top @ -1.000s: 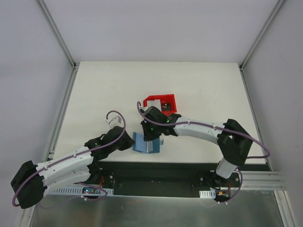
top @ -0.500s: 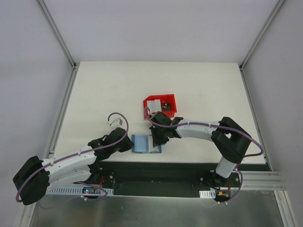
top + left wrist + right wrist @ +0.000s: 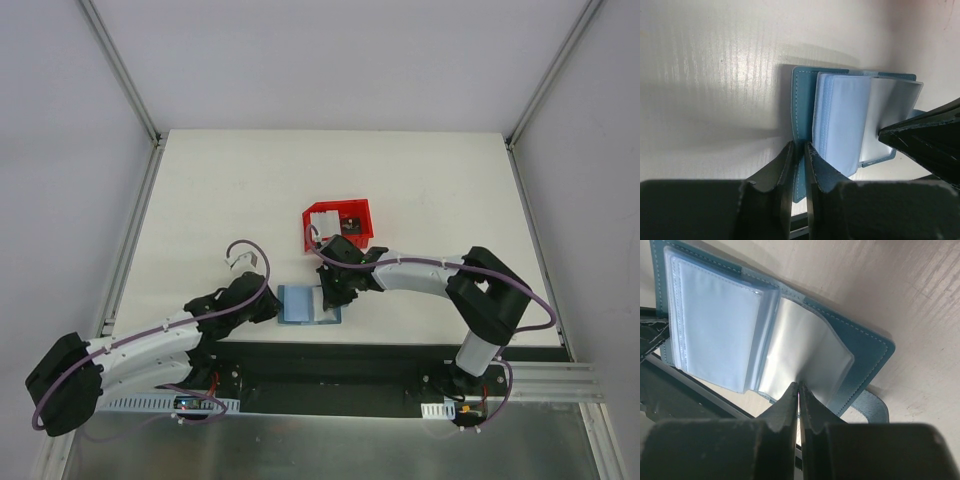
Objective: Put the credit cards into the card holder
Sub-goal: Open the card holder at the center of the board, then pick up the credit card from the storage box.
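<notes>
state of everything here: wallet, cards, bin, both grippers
card holder: open, flat on the table
red bin: upright, cards inside
credit cards: lying in the bin
left gripper: slightly open at the card holder's cover edge
right gripper: shut, pressing on a clear sleeve of the card holder

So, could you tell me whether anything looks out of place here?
Only mildly: one clear sleeve of the open holder is bowed up off the stack, because the right gripper presses on its face. The left gripper is slightly open at the holder's cover. Nothing looks spilled or damaged.
</notes>
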You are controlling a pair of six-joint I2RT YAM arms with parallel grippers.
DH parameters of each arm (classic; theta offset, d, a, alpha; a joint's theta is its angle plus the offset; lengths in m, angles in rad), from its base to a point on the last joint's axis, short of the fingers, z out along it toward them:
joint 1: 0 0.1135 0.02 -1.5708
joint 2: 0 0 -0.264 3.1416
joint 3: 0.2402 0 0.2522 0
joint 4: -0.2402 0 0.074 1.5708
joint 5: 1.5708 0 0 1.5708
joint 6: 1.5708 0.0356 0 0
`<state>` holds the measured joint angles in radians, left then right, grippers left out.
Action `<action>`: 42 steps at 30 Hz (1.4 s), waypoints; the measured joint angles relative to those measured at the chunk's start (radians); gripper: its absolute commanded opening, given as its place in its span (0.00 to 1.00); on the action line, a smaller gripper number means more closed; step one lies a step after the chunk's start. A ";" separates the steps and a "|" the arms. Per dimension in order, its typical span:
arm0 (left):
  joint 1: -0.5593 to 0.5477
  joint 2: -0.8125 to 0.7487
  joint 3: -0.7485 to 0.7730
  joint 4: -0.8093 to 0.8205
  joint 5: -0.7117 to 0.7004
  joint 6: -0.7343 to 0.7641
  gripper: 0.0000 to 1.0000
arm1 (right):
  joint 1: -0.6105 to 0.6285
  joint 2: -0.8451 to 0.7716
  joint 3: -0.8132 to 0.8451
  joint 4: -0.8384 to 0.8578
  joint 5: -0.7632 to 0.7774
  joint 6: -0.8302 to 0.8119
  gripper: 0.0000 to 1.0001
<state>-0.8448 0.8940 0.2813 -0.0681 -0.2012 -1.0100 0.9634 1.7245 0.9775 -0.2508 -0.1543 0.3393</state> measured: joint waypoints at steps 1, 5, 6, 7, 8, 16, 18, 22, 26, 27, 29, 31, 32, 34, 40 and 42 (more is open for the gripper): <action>0.000 -0.011 -0.004 0.000 -0.001 0.000 0.15 | 0.000 0.000 0.000 0.000 -0.001 0.000 0.06; 0.000 -0.062 -0.019 0.000 -0.002 -0.002 0.18 | -0.003 0.001 0.000 0.000 -0.007 0.000 0.06; 0.000 -0.071 -0.021 0.000 -0.003 -0.002 0.18 | -0.004 0.002 0.000 0.000 -0.008 0.000 0.06; 0.000 -0.082 -0.023 0.002 -0.004 -0.002 0.18 | -0.004 0.002 0.000 0.000 -0.010 0.000 0.06; 0.000 -0.093 -0.026 0.003 -0.007 -0.003 0.18 | -0.005 0.003 0.000 0.000 -0.011 0.000 0.06; 0.003 -0.122 -0.054 0.035 -0.009 -0.010 0.14 | -0.009 0.008 0.005 -0.004 -0.023 -0.004 0.06; 0.009 -0.123 -0.062 0.054 -0.008 -0.016 0.13 | -0.010 0.011 0.009 -0.007 -0.026 -0.005 0.06; 0.032 -0.135 -0.077 0.082 0.003 -0.024 0.11 | -0.011 0.018 0.017 -0.016 -0.035 -0.009 0.06; 0.061 -0.140 -0.090 0.110 0.020 -0.028 0.07 | -0.011 0.020 0.019 -0.018 -0.038 -0.011 0.06; 0.064 -0.142 -0.093 0.116 0.026 -0.029 0.05 | -0.011 0.021 0.021 -0.020 -0.038 -0.012 0.06; 0.068 -0.143 -0.098 0.121 0.034 -0.031 0.01 | -0.011 0.022 0.023 -0.023 -0.038 -0.012 0.06; 0.075 -0.143 -0.101 0.124 0.041 -0.031 0.00 | -0.011 0.022 0.023 -0.023 -0.038 -0.013 0.06; 0.075 -0.143 -0.101 0.127 0.043 -0.032 0.00 | -0.012 0.022 0.023 -0.023 -0.038 -0.013 0.06; 0.075 -0.148 -0.101 0.135 0.045 -0.031 0.00 | -0.012 0.022 0.023 -0.023 -0.040 -0.014 0.06; 0.081 -0.169 -0.120 0.147 0.062 -0.030 0.00 | -0.013 0.023 0.024 -0.023 -0.042 -0.015 0.06; 0.081 -0.171 -0.122 0.150 0.064 -0.029 0.00 | -0.013 0.023 0.026 -0.025 -0.041 -0.015 0.06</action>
<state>-0.7635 0.7235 0.1589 0.0822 -0.1375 -1.0386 0.9508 1.7470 1.0035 -0.2760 -0.1951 0.3244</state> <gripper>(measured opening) 0.007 0.062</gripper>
